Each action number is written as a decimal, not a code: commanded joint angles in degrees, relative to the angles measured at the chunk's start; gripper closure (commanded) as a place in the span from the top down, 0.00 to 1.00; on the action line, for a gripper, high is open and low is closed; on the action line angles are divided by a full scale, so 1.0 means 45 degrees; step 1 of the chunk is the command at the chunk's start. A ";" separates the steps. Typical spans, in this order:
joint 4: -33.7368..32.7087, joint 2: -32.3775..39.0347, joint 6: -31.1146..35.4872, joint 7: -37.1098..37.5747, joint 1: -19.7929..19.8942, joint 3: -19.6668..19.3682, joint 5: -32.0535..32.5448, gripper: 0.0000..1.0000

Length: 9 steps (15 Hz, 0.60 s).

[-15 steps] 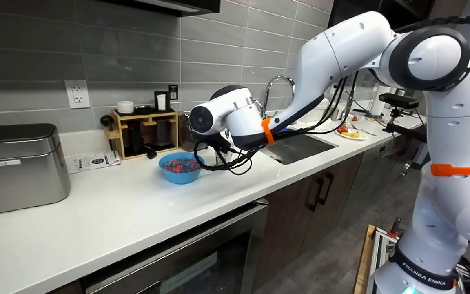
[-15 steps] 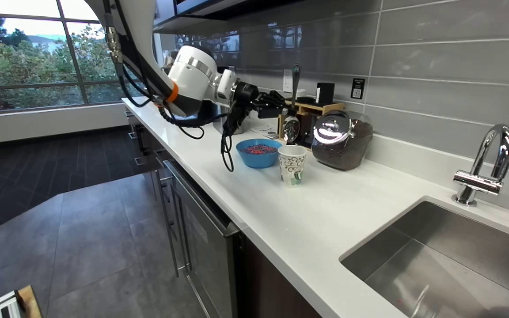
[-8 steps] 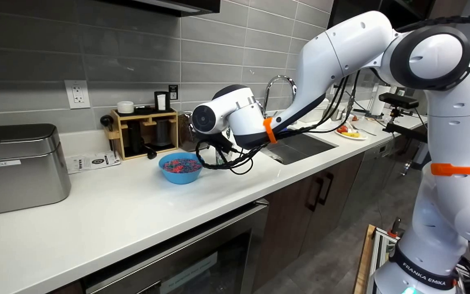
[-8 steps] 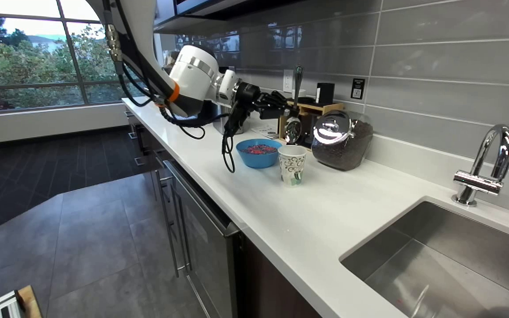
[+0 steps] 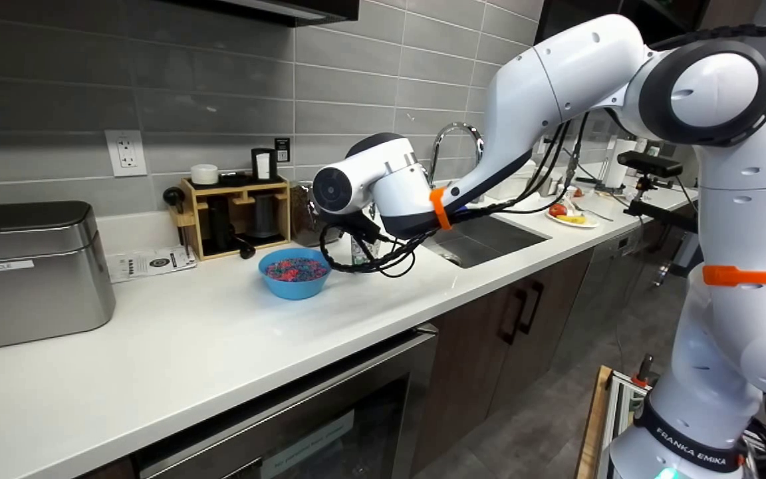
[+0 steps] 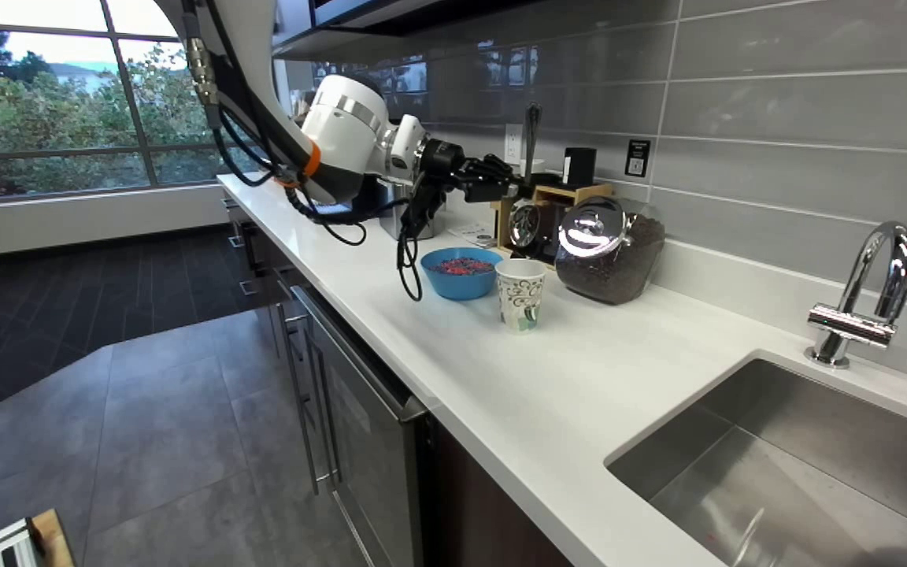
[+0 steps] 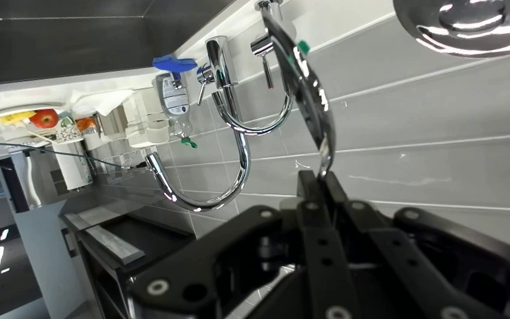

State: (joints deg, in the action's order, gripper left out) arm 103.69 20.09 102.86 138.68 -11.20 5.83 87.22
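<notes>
My gripper [image 7: 322, 175] is shut on a shiny metal spoon [image 7: 303, 82], whose bowl end juts past the fingertips in the wrist view. In an exterior view the gripper [image 6: 523, 190] grips the spoon partway along: its handle [image 6: 532, 134] points up and its bowl [image 6: 524, 226] hangs below. Under and beside it on the counter stand a blue bowl [image 6: 461, 276] of small red and blue bits and a patterned paper cup [image 6: 520, 295]. The spoon is apart from both. In an exterior view the arm hides the spoon and partly covers the cup, while the blue bowl [image 5: 294, 288] shows.
A tilted glass jar [image 6: 611, 256] with dark contents and a chrome lid stands close to the spoon. Behind is a wooden organizer [image 5: 233, 219]; a steel bin [image 5: 30, 279] stands at the far end. The sink [image 6: 800, 472] and faucet [image 6: 863, 299] lie on the opposite side.
The gripper has lifted slightly with the spoon, and the spoon's bowl now shows higher and a little turned. Bowl, cup and jar have stayed put.
</notes>
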 commanded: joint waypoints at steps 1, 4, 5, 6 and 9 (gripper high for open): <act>0.0070 -0.0163 0.0723 0.0531 0.0237 0.0147 0.0479 0.01; 0.0387 -0.0453 0.1708 0.2160 0.0436 0.0111 0.0631 0.01; 0.0473 -0.0513 0.1987 0.2609 0.0501 0.0097 0.0617 0.01; 0.0562 -0.0563 0.2223 0.2980 0.0567 0.0078 0.0584 0.01; 0.1003 -0.0825 0.2739 0.3904 0.0753 0.0030 0.0547 0.01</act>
State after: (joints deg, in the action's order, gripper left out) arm 104.35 19.03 111.81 150.81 -9.10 5.86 88.40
